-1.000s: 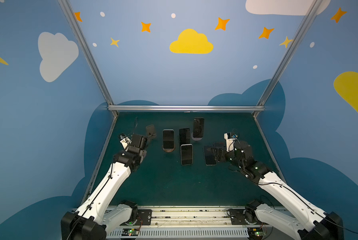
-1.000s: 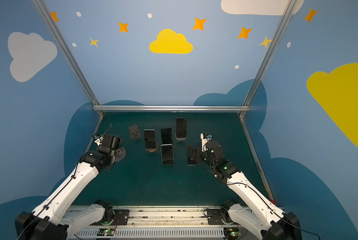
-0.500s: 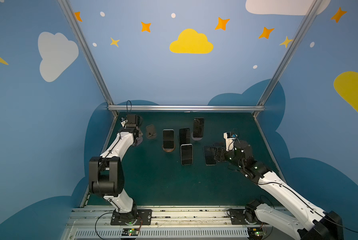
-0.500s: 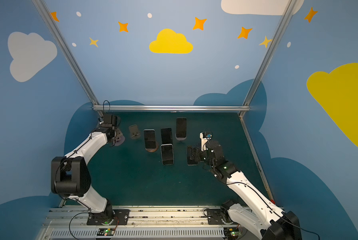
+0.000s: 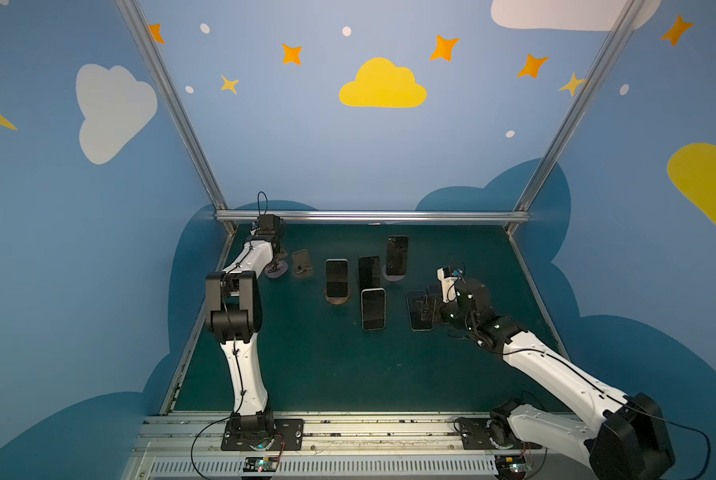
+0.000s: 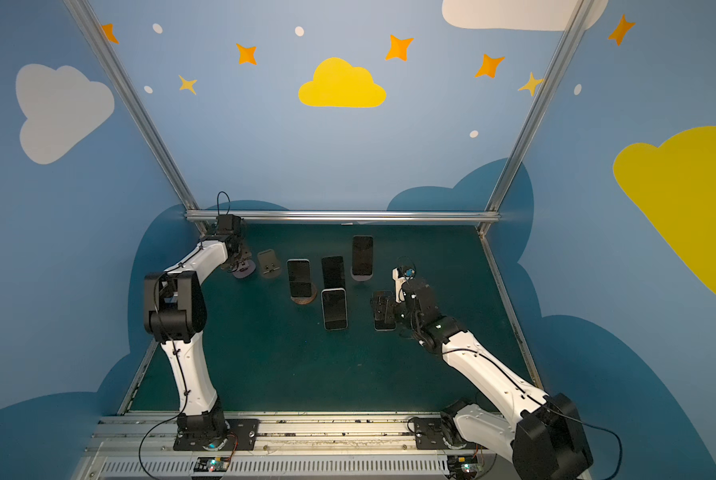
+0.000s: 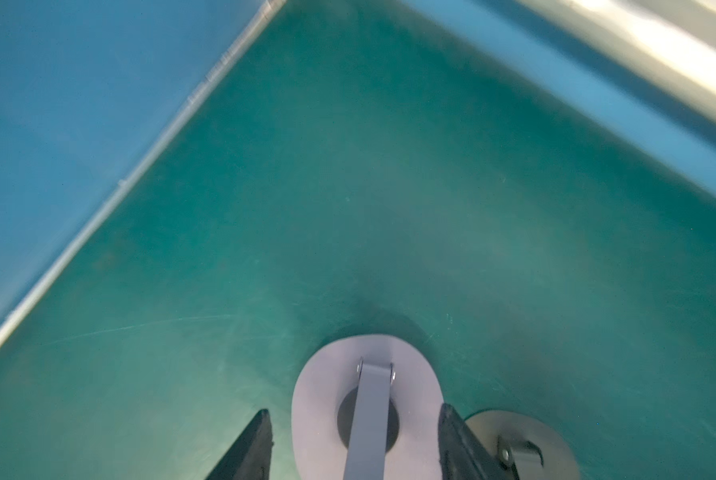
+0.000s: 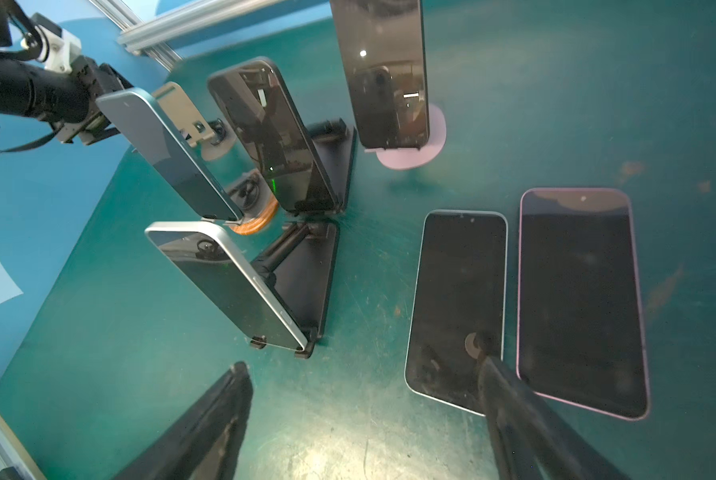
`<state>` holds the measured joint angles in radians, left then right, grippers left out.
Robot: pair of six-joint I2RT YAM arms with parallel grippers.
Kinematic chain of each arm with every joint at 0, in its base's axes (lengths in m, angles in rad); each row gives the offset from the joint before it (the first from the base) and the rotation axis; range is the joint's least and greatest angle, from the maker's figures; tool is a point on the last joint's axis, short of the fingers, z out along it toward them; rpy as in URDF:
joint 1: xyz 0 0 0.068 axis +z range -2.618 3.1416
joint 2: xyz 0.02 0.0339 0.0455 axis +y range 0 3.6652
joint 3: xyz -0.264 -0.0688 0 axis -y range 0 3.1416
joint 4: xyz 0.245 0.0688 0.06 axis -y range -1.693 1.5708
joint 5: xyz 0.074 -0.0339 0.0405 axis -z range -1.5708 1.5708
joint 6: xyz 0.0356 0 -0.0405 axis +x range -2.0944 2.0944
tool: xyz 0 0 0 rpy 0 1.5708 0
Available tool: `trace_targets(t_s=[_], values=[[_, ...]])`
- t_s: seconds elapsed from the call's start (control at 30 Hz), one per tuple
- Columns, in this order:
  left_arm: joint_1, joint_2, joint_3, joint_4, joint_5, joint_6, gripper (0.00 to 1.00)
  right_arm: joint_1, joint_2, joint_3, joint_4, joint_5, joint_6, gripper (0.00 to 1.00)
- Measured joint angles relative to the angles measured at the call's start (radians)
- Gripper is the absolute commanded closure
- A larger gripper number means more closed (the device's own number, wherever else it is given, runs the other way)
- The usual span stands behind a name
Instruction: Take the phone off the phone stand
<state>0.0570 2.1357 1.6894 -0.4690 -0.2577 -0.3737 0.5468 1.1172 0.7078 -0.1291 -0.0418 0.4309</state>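
Left arm has jumped to the 11 o'clock corner, and the phones haven't budged!
The silver-edged phone leans on its black stand at the table's centre, with three more propped phones behind it toward 12, all exactly where they were a second ago. At 3 o'clock the right gripper has barely stirred: fingers wide apart, empty, one tip over a flat phone. The left gripper, low near 9 o'clock a second back, now straddles the stem of the grey stand. Its fingers are apart, but I can't tell whether they pinch anything.
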Motion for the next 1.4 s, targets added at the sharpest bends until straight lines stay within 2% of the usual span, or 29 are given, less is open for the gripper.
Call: trace_targets(t_s=[0.17,0.33,0.47,0.7,1.03,1.1,1.23,1.4], values=[[-0.007,0.045,0.064,-0.054,-0.016,0.000,0.47,0.000,0.009,0.000,0.003,-0.008,0.014,0.14],[-0.008,0.045,0.064,-0.068,-0.013,0.000,0.34,0.000,0.029,0.012,0.003,-0.024,0.017,0.14],[-0.017,0.045,0.055,-0.069,-0.017,0.014,0.18,0.000,0.030,0.014,0.003,-0.031,0.017,0.14],[-0.038,0.004,0.036,-0.114,-0.034,0.013,0.02,0.008,-0.019,0.014,-0.023,-0.035,0.017,0.14],[-0.024,-0.344,-0.023,-0.184,-0.089,-0.062,0.01,0.038,-0.112,0.056,-0.087,-0.030,0.017,0.14],[-0.018,-0.430,-0.099,-0.161,-0.067,-0.089,0.02,0.055,-0.122,0.060,-0.097,-0.027,0.017,0.14],[-0.029,-0.678,-0.357,-0.037,0.054,-0.140,0.01,0.091,-0.131,0.061,-0.124,-0.012,0.027,0.16],[-0.167,-0.949,-0.571,0.185,0.139,-0.165,0.00,0.129,-0.126,0.070,-0.182,0.058,0.072,0.19]])
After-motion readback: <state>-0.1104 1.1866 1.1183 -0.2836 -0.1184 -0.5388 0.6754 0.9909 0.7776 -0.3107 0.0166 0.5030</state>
